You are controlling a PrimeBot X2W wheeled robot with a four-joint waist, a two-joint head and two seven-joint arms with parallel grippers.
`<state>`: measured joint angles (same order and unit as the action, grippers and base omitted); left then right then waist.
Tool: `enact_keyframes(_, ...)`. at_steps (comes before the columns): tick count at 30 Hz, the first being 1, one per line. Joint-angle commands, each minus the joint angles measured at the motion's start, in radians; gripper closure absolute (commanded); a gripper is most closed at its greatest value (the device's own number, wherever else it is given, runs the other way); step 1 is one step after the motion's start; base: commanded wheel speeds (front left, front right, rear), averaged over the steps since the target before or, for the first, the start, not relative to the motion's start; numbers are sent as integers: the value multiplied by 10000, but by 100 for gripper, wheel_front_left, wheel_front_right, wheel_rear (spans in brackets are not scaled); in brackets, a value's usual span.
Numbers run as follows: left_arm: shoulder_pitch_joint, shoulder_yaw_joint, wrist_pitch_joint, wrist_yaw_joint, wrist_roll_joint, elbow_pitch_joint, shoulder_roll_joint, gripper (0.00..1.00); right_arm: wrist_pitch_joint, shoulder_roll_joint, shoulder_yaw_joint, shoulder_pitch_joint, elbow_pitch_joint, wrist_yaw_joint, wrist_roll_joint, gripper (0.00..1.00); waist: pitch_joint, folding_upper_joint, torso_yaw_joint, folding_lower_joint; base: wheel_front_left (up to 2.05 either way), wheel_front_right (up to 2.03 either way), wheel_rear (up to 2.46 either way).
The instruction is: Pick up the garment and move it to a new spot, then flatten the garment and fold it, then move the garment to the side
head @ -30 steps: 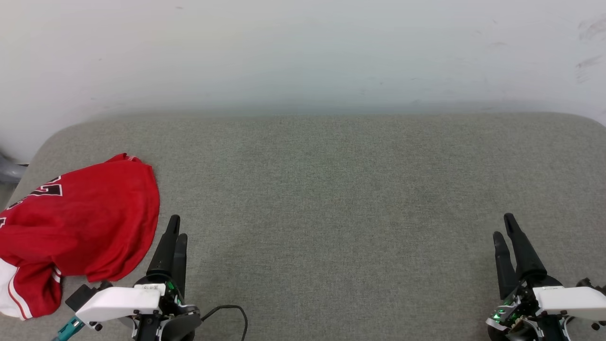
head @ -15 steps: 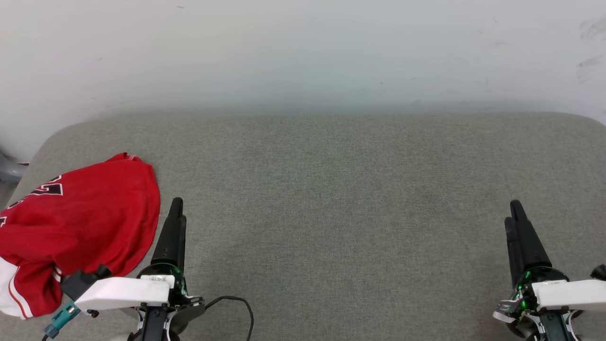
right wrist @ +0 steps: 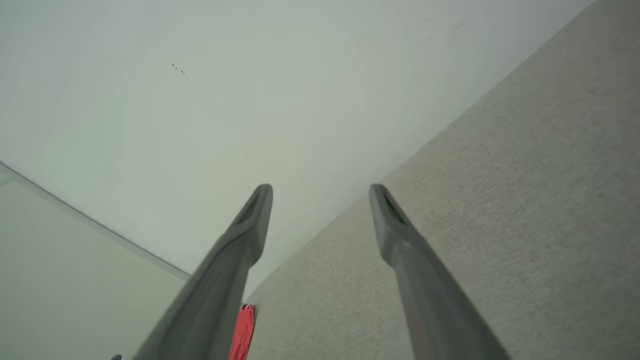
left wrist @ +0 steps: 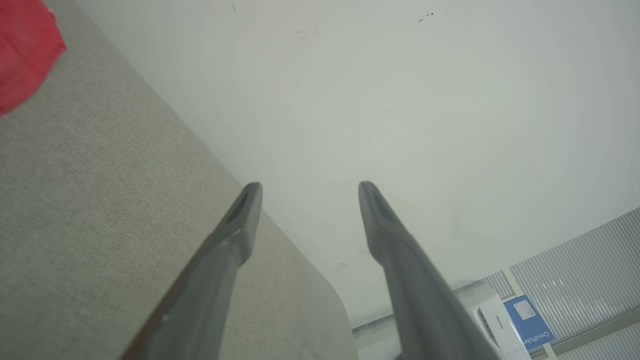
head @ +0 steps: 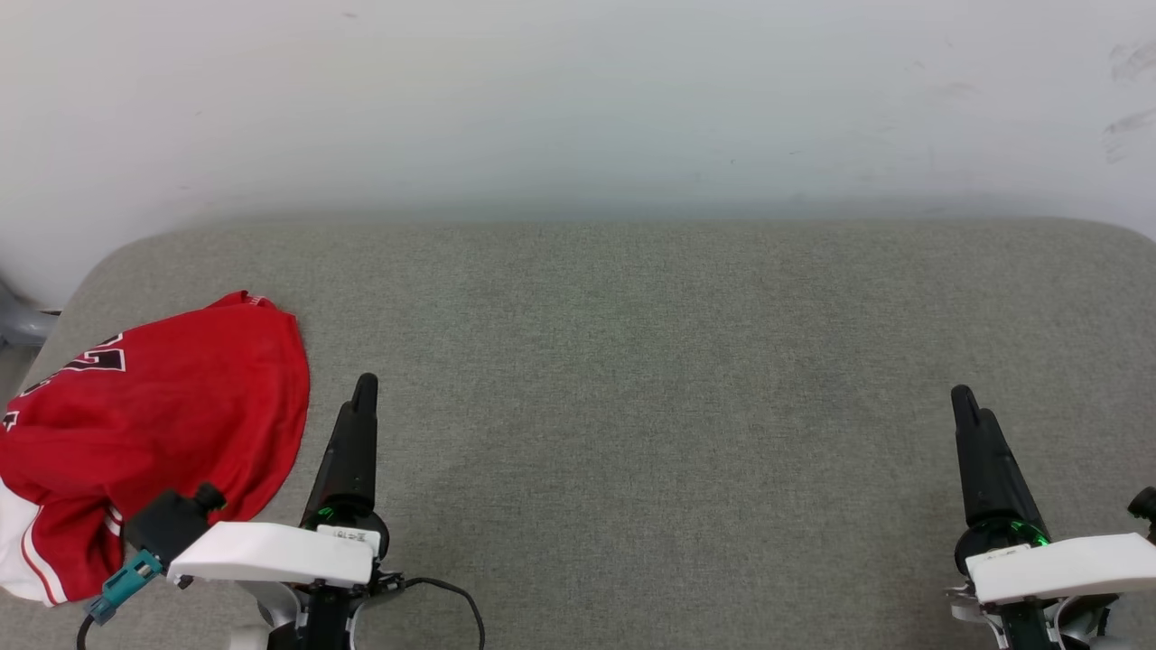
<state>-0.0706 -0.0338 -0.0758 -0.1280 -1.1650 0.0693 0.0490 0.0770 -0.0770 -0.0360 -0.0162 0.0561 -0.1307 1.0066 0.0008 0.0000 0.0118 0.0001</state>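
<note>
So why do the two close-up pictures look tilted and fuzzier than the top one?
Head view: soft even light, shirt sharp, table hazy at its far edge. Left wrist view: wide lens, scene tilted, near jaws blurred. Right wrist view: opposite tilt, jaws blurred, table weave fairly clear.

one part-legible word on a blue card (left wrist: 529, 322), cut-off numerals on the garment (head: 163, 424)
in the left wrist view the blue card, beside a white box (left wrist: 492, 320), carries white letters beginning "omnipick", the end unclear; the box's small dark word is too fine to read. the garment's black, white-outlined numerals (head: 95, 359) run into a fold, so the digits cannot be told.
</note>
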Motion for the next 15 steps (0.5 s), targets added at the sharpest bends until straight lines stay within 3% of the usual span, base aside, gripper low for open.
enact_keyframes(1,-60,-54,-114,-24,525,-169,13,0,108,2,43,-7,-231,0,-525,0,-9,0,2,-1,0,0,0)
enact_keyframes(15,36,-140,-539,-28,4264,4,147,0,9,39,131,242,-712,1,-3706,0,-43,0,51,-1,0,0,0)
